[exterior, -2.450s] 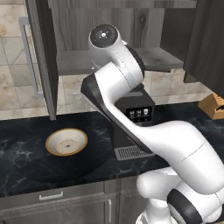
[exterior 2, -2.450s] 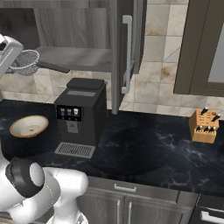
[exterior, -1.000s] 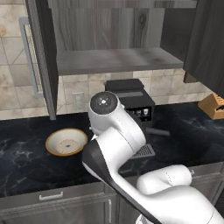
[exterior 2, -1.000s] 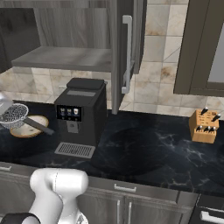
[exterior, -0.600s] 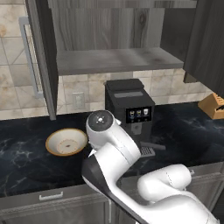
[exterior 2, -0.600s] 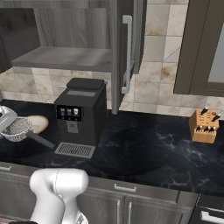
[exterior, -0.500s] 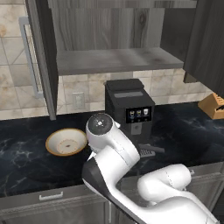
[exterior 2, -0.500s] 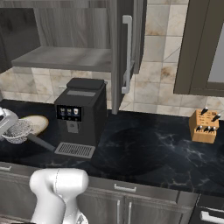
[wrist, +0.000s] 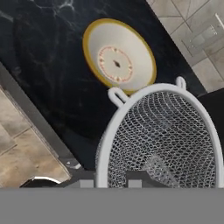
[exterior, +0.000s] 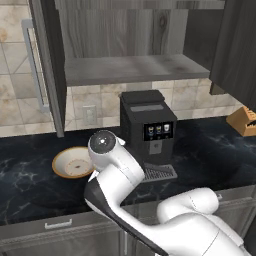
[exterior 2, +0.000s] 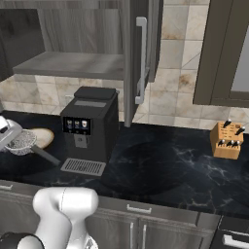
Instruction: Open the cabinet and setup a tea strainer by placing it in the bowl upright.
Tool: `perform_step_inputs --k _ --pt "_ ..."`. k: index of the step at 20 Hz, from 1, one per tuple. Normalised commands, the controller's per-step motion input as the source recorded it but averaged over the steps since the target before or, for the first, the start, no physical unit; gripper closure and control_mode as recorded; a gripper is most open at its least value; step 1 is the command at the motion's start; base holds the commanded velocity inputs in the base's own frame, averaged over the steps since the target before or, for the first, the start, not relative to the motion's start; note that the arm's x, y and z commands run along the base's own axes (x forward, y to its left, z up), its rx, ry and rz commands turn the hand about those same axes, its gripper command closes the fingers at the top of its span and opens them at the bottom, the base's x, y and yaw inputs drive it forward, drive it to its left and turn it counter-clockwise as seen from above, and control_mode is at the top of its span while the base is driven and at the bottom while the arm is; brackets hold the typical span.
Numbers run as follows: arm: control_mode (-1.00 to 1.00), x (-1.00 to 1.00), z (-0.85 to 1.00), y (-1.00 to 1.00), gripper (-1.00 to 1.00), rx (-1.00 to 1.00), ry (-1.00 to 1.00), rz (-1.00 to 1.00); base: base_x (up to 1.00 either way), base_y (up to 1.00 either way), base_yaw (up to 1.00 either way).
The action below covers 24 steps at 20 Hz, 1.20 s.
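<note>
- The bowl [exterior: 73,163] sits on the dark marble counter [exterior: 210,150], left of the coffee machine [exterior: 147,131]; nothing lies in its cream inside, which has a speckled centre and a tan-orange rim.
- The cabinet [exterior: 125,42] stands open, its shelf bare where it shows.
- The tea strainer [wrist: 159,138] is a round silvery mesh basket with a pale rim and two small loops; it hangs above the counter just beside the bowl, on its near side.
- The gripper [wrist: 111,183] is partly open, clamped on the strainer.
</note>
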Motion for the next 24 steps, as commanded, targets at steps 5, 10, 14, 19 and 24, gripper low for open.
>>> perform_step_inputs --k 5,10,14,19,24 --pt "-1.00 0.37 -0.17 0.17 1.00 0.00 0.02 0.00 0.00 0.00 0.00" --pt "-1.00 0.31 -0.26 0.33 1.00 0.00 0.00 0.00 0.00 0.00 0.00" --pt "-1.00 0.40 -0.09 0.25 1.00 0.00 0.00 0.00 0.00 0.00 0.00" --pt "-1.00 0.47 0.00 0.16 1.00 0.00 0.00 0.00 0.00 0.00 0.00" --pt "-1.00 0.43 -0.16 0.25 1.00 0.00 0.00 0.00 0.00 0.00 0.00"
